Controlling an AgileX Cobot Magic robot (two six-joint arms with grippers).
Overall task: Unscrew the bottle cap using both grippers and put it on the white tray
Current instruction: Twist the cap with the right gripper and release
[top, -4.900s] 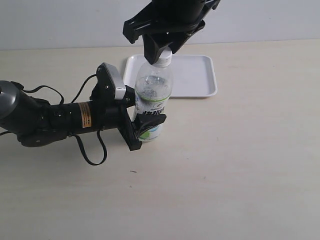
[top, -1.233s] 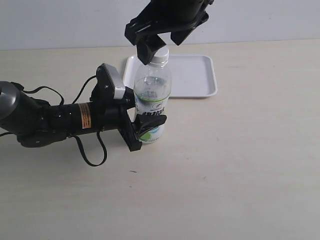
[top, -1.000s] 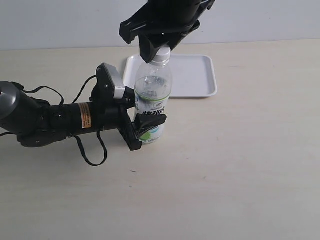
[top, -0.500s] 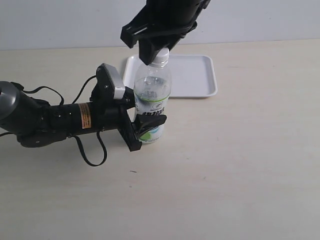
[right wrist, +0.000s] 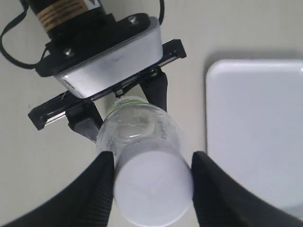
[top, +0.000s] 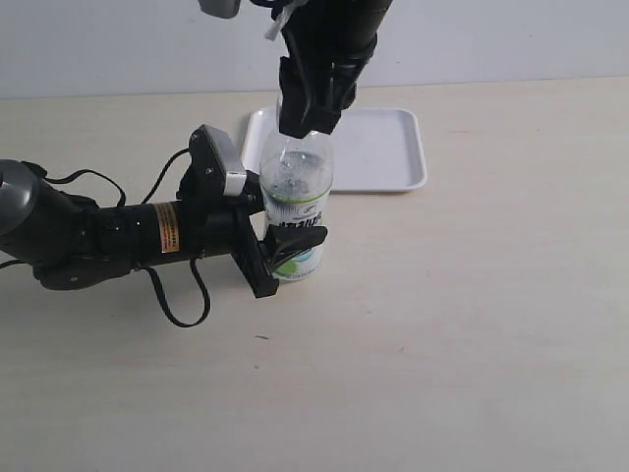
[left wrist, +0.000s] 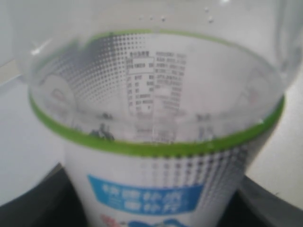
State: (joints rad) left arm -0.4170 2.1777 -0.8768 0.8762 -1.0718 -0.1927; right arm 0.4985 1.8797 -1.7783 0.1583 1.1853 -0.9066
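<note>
The clear bottle (top: 298, 192) with the white-and-green label is held upright just above the table. My left gripper (top: 293, 248) is shut on its lower labelled part; in the left wrist view the bottle (left wrist: 156, 118) fills the frame, with black jaws at both lower corners. My right gripper (top: 307, 116) comes down from above and covers the bottle's top. In the right wrist view its two black fingers (right wrist: 102, 189) press on opposite sides of the white bottle cap (right wrist: 152, 194), which sits on the neck. The white tray (top: 383, 147) lies just behind the bottle, with nothing on it.
The left arm with its orange label (top: 169, 228) and looping cables lies across the table at the left. Its silver-grey plate (right wrist: 109, 61) shows beside the bottle. Bare beige table (top: 462, 324) stretches to the right and front. A pale wall stands behind the tray.
The right gripper has turned about the cap, so the cap no longer shows in the exterior view. The bottle and the left gripper have stayed put.
</note>
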